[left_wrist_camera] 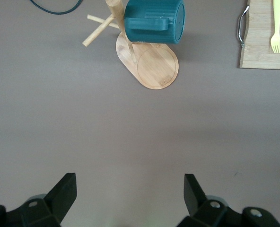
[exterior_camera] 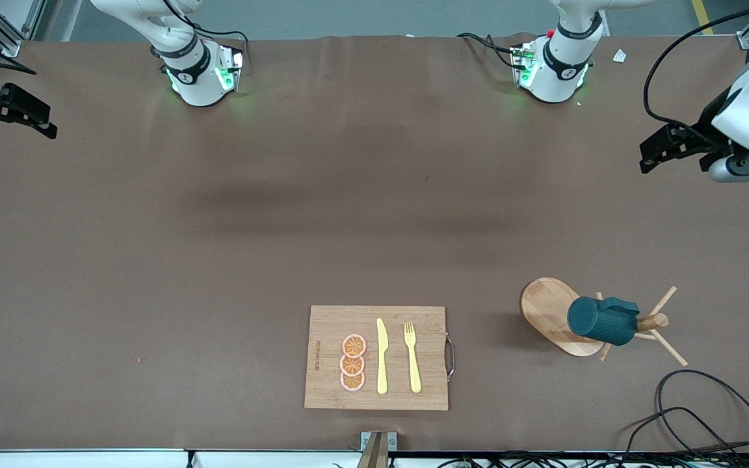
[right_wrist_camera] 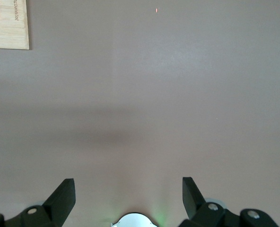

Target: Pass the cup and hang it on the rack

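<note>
The dark teal cup (exterior_camera: 602,320) hangs on its side on a peg of the wooden rack (exterior_camera: 547,312), which stands toward the left arm's end of the table. The left wrist view shows the same cup (left_wrist_camera: 154,21), handle up, over the rack's oval base (left_wrist_camera: 154,68). My left gripper (exterior_camera: 649,156) hovers open and empty over the table's end on that side, well apart from the rack; its fingers (left_wrist_camera: 64,189) frame bare cloth. My right gripper (exterior_camera: 46,120) hangs open and empty over the right arm's end of the table, with its fingers (right_wrist_camera: 64,194) spread wide.
A wooden cutting board (exterior_camera: 329,325) with a metal handle lies near the front camera's edge, carrying three orange slices (exterior_camera: 353,363), a yellow knife (exterior_camera: 381,357) and a yellow fork (exterior_camera: 412,357). Black cables (exterior_camera: 706,416) loop on the table nearer the camera than the rack.
</note>
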Available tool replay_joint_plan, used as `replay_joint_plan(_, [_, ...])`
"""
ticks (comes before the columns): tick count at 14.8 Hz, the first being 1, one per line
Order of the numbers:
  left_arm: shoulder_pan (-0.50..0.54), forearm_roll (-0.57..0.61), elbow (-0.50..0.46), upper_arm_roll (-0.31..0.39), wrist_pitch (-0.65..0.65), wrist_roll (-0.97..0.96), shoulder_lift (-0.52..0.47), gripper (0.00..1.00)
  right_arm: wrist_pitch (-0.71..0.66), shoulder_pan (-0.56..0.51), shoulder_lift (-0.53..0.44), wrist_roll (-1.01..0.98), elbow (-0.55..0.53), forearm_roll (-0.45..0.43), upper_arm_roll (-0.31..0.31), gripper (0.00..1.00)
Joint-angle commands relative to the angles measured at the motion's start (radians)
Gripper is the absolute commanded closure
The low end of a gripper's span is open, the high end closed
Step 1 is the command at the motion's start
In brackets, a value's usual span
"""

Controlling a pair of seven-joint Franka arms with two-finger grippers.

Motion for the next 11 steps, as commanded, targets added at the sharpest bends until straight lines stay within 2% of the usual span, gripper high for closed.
replay_joint_plan(1, [0.004, -0.002, -0.025, -0.006, -0.006, 0.023, -0.036, 0.0, -0.012, -0.011, -0.005, -0.006, -0.004, -0.008, 0.004, 0.0])
replay_joint_plan(11, [-0.001, -0.002, 0.015, -0.003, -0.032, 0.018, -0.013, 0.0, -0.015, -0.032, -0.003, 0.004, -0.005, 0.004, -0.01, 0.0])
